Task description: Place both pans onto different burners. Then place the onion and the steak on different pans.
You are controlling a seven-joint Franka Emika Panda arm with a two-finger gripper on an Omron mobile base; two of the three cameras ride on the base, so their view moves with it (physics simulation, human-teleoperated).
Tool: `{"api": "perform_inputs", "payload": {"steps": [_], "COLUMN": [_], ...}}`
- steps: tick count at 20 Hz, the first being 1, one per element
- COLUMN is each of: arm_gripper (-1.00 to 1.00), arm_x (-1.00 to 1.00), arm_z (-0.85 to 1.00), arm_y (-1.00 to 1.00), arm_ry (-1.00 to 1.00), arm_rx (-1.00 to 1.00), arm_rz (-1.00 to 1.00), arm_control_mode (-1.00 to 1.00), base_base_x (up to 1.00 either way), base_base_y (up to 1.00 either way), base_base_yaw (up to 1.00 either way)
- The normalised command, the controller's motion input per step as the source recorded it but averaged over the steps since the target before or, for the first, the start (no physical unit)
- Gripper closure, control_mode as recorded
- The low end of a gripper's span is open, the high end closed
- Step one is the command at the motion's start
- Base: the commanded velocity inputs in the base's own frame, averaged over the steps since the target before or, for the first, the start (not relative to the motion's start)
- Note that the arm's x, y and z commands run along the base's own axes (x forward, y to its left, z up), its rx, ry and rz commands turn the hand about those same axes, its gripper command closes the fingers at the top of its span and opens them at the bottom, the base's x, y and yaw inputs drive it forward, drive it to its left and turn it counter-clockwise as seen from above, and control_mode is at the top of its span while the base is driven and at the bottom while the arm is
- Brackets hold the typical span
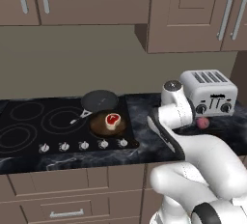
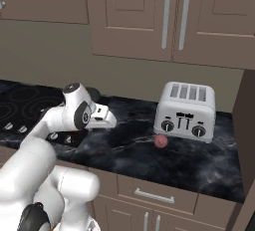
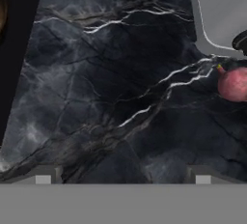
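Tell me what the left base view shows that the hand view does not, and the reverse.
Left base view alone: the steak on the brown pan, the dark pan behind it, the cooktop's burners and knobs. Hand view alone: two fingers spread apart over bare marbled counter. Both: the onion on the counter by the toaster.

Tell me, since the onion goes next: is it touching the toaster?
Apart. The right base view shows the onion on the counter just in front of the toaster, with dark stone showing between them.
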Motion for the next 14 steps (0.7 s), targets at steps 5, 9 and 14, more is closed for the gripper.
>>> {"api": "perform_inputs", "payload": {"steps": [5, 9, 14], "arm_gripper": [-1.00, -1.00, -1.00], "arm_x": [-0.03, 0.00, 0.00], "arm_z": [0.00, 0.00, 0.00], "arm_y": [-0.64, -0.58, -0.52], "arm_ry": [0.00, 0.00, 0.00], "arm_rx": [-0.02, -0.03, -0.04], "arm_rz": [0.00, 0.00, 0.00], "arm_control_mode": [-1.00, -1.00, -1.00], "base_base_x": [0.00, 0.00, 0.00], "base_base_y": [0.00, 0.00, 0.00], "base_base_yaw": [0.00, 0.00, 0.00]}}
